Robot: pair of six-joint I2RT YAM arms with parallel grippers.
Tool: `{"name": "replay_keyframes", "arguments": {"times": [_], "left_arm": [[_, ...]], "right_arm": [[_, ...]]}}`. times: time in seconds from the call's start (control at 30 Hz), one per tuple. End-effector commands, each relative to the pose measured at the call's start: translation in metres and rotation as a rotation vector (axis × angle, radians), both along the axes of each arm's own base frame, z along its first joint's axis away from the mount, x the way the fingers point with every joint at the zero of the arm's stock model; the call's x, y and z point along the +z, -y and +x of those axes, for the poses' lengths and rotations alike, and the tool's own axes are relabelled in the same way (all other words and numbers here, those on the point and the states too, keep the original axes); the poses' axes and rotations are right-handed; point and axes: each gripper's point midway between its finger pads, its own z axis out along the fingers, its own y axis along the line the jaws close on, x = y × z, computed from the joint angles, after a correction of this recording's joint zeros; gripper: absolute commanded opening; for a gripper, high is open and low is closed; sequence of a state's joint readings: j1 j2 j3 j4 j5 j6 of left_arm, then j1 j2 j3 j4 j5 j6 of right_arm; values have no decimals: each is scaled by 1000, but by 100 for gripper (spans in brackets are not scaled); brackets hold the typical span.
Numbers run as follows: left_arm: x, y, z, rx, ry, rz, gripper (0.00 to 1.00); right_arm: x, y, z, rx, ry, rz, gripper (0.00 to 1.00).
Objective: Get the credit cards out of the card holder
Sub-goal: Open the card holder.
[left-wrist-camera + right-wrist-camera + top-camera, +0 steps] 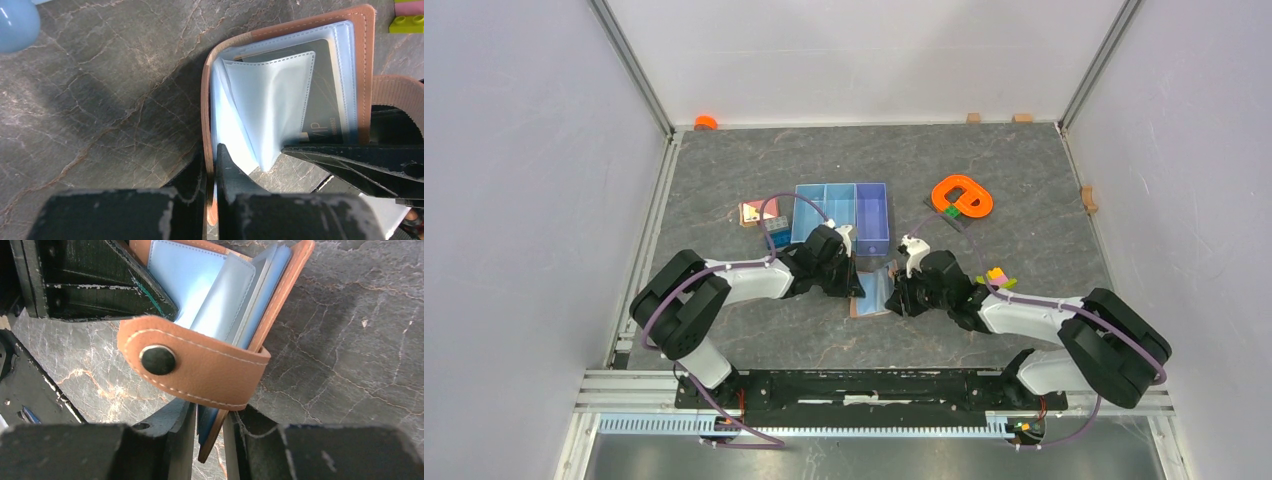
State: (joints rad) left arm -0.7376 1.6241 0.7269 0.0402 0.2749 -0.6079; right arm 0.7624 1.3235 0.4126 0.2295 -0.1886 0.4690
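The card holder (876,291) is held open just above the table between my two grippers. In the left wrist view its salmon-brown cover (367,60) frames grey-blue pockets, and a black card (327,100) sits inside one pocket. A thin tan edge (277,50) shows behind the raised pocket flap. My left gripper (210,161) is shut on the cover's left edge, also seen from above (854,283). My right gripper (210,421) is part open around the opposite cover edge just under the closure tab (200,365), and seen from above it is on the holder's right side (901,295).
A blue three-compartment tray (844,214) stands just behind the left gripper. Coloured bricks (764,218) lie left of it and more bricks (996,277) beside the right arm. An orange ring-shaped object (962,196) lies at the back right. Walls enclose the table.
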Motion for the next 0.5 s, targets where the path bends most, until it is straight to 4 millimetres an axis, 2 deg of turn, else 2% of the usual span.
{"name": "replay_keyframes", "arguments": {"times": [0.0, 0.03, 0.17, 0.23, 0.37, 0.4, 0.47], "left_arm": [[13, 10, 2, -53, 46, -35, 15], [14, 10, 2, -51, 47, -37, 21], [18, 13, -1, -54, 51, -78, 62], [20, 15, -2, -61, 55, -99, 73], [16, 19, -1, -66, 41, -108, 79], [12, 20, -1, -67, 32, -103, 79], [3, 20, 0, -62, 6, -77, 73]], "right_arm": [[13, -15, 6, 34, 27, 33, 28], [13, -15, 5, 36, 30, 34, 28], [14, -16, 4, 40, 34, 36, 24], [14, -17, 3, 44, 33, 37, 23], [14, -20, 1, 59, 26, 48, 20], [15, -22, 0, 65, 25, 55, 19], [17, -22, 0, 64, 28, 57, 20]]}}
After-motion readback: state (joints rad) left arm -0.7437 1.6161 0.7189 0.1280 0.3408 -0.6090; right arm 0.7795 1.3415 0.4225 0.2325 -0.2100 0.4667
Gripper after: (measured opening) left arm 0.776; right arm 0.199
